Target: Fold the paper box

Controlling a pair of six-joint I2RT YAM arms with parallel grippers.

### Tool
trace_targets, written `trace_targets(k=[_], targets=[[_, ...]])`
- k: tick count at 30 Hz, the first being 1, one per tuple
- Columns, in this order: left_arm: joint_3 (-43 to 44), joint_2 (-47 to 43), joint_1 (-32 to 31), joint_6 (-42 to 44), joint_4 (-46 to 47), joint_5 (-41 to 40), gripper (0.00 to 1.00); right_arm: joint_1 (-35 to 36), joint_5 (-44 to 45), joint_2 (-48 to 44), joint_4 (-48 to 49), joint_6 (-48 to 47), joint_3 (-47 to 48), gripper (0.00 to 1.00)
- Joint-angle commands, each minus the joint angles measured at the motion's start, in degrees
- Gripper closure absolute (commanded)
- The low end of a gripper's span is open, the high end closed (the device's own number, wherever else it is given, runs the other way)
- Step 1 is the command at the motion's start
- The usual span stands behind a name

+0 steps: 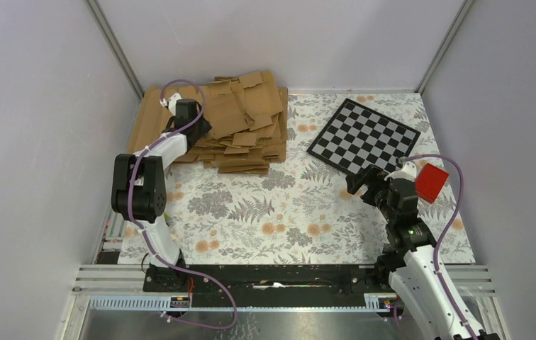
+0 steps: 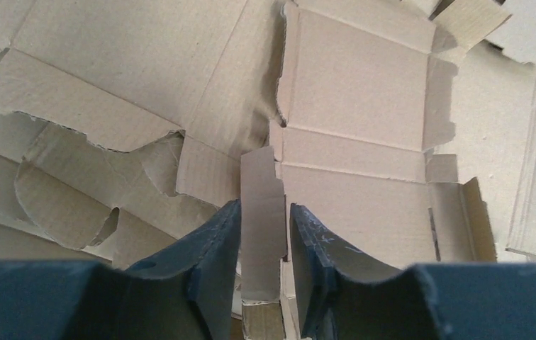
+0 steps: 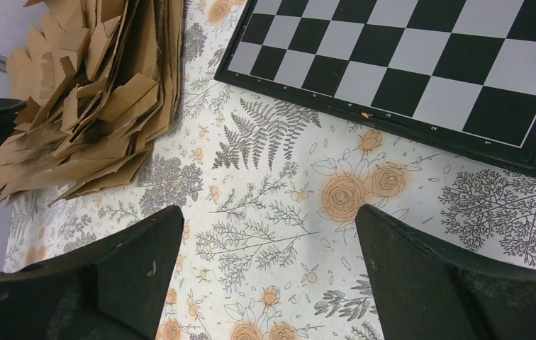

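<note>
The paper box (image 2: 354,106) is a flat brown kraft blank lying on top of the pile of blanks (image 1: 244,120) at the back left. One narrow flap (image 2: 261,191) of it stands between the fingers of my left gripper (image 2: 265,209). The left finger touches the flap's edge and a sliver of gap shows at the right finger, so the jaws are narrowed round it but still open. From above, my left gripper (image 1: 198,126) reaches down onto the pile's left side. My right gripper (image 3: 269,216) hovers wide open over the floral cloth, holding nothing, at the right (image 1: 356,183).
A chessboard (image 1: 363,136) lies at the back right, just beyond the right gripper. A small red block (image 1: 432,182) sits on the cloth to the right of the right wrist. The floral cloth (image 1: 265,212) covers the table between the arms. Grey walls close in the left, back and right sides.
</note>
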Motion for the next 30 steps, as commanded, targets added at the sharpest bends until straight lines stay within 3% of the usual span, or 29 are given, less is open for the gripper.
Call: trace_targets(k=[1,3,6,8,10,11,22,28,30], targets=[[3.9,1.4,-0.3,1.6,-2.7,-2.1,0.60,0.4,1.2,0.2,1.4,-0.6,2.1,0.01],[5.0,2.1,-0.4,1.7,-4.5,-2.9,0.51,0.4,1.3,0.1,1.4,-0.6,2.1,0.01],[6.3,3.0,-0.4,2.2,-5.9,-2.6,0.55,0.4,1.2,0.0,1.4,-0.5,2.1,0.01],[6.7,3.1,-0.5,2.4,-6.4,-2.5,0.70,0.4,1.1,-0.1,1.4,-0.5,2.0,0.01],[6.6,2.3,-0.9,3.4,-6.6,-2.6,0.95,0.4,0.9,-0.2,1.3,-0.3,2.1,0.01],[6.7,1.7,-1.0,3.7,-7.0,-3.2,1.00,0.4,0.6,-0.2,1.3,-0.2,2.3,0.01],[-6.2,-17.4,-7.9,-1.4,-1.1,-6.5,1.00,0.4,-3.0,0.2,1.4,3.3,3.5,0.01],[-18.2,-30.4,-10.4,-6.7,9.0,5.0,1.00,0.4,-8.9,0.2,2.3,6.2,4.0,0.01],[-21.5,-33.7,-12.9,-8.0,10.3,7.5,1.00,0.4,-14.6,1.2,4.2,6.0,4.0,0.01]])
